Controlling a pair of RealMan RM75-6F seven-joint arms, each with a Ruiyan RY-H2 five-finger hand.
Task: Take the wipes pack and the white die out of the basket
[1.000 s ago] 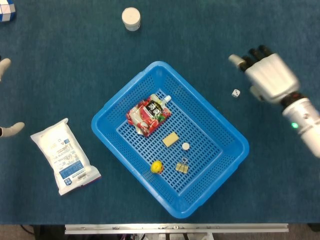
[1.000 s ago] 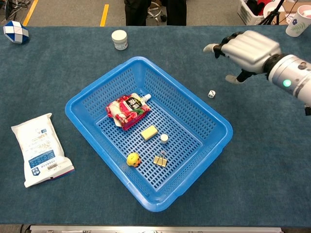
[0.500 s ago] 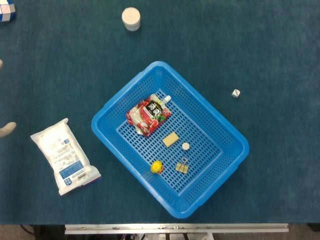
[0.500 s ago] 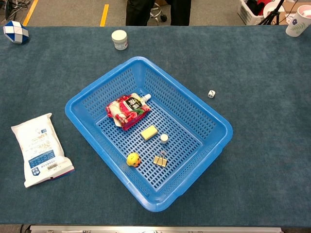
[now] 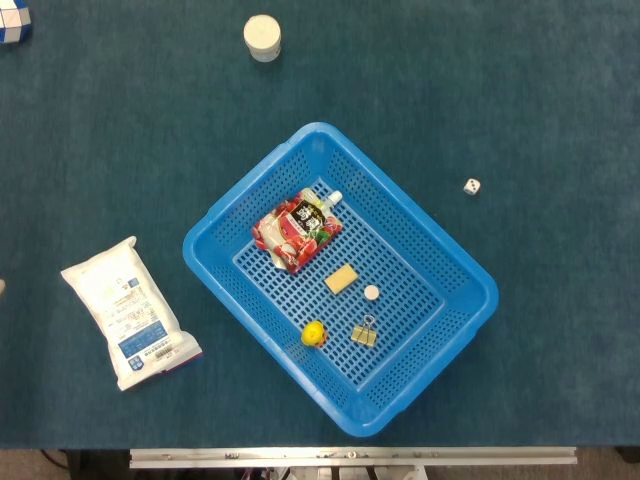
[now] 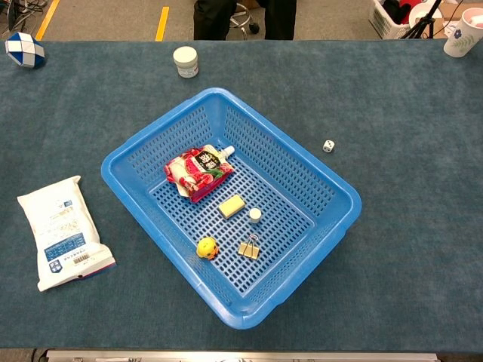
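Note:
The white wipes pack [image 5: 128,312] lies flat on the blue table cloth, left of the blue basket [image 5: 250,190] and outside it. The chest view also has the wipes pack [image 6: 64,232] at the left. The small white die [image 5: 471,186] sits on the cloth to the right of the basket, clear of its rim, and the chest view shows the die [image 6: 328,145] there too. Only a tip of the left hand shows, at the head view's left edge.
Inside the basket [image 6: 155,128] lie a red drink pouch [image 5: 297,230], a yellow block [image 5: 341,278], a white cap [image 5: 371,293], a yellow ball [image 5: 313,334] and a binder clip [image 5: 364,333]. A white jar [image 5: 262,37] stands at the far edge, a snake puzzle [image 6: 20,50] at far left.
The right hand, which hovered near the die a second ago, has withdrawn out of view. The left hand's fingertips at the left edge have almost gone too. The objects have not moved.

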